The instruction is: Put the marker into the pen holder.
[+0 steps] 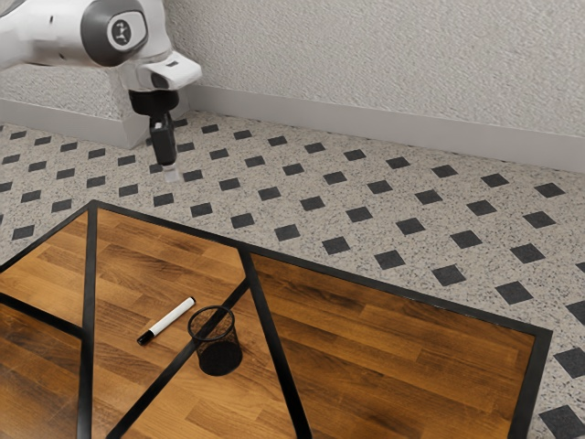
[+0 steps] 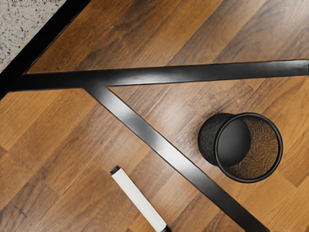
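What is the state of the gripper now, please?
Gripper: open or closed, it cannot be told; the marker is not held, it lies on the table.

Exterior: beside arm (image 1: 55, 35), farther, slanting down; wrist: above, nearer, facing down; shared: tabletop (image 1: 402, 334).

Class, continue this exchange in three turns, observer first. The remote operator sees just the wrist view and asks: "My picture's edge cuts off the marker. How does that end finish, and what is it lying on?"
Observer: In the exterior view the marker is whole: that end finishes in a black cap, resting on the wood between two black strips.

Operator: Good. I can't judge height from here. Where are the jaws?

Observer: From the side, they hang well above the level of the tabletop, at the end of the white arm.
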Tool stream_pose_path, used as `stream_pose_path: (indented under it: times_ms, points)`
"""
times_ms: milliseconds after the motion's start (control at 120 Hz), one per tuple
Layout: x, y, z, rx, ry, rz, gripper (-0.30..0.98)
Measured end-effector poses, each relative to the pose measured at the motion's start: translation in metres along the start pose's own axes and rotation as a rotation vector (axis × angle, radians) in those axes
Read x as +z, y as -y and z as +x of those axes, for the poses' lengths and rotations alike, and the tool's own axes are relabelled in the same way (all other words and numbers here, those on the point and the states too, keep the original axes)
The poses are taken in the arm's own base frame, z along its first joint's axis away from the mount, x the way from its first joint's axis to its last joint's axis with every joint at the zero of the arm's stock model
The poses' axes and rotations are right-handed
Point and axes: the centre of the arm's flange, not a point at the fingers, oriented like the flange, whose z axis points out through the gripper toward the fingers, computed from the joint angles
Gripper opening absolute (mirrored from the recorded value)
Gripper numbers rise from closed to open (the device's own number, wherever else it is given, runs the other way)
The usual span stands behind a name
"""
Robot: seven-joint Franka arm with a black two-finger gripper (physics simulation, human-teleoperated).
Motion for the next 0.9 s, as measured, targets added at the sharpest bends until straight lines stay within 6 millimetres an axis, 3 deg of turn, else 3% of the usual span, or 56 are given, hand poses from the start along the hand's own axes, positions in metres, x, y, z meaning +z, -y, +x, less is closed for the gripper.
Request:
stream_pose_path:
  times_ms: [233,367,467,575,783,900]
  points:
    - [-0.005,-0.004,0.000,0.026,-0.007,0.003,0.69]
    - [0.013,-0.005,-0.007,-0.027,0.021,-0.029,0.69]
    - [0.043,0.017,-0.033,-0.134,0.059,-0.071,0.69]
    - [0.118,0.037,-0.066,-0.252,0.096,-0.106,0.69]
    - [0.202,0.067,-0.068,-0.340,0.126,-0.023,0.43]
    - [0.242,0.047,-0.080,-0.396,0.079,-0.017,0.37]
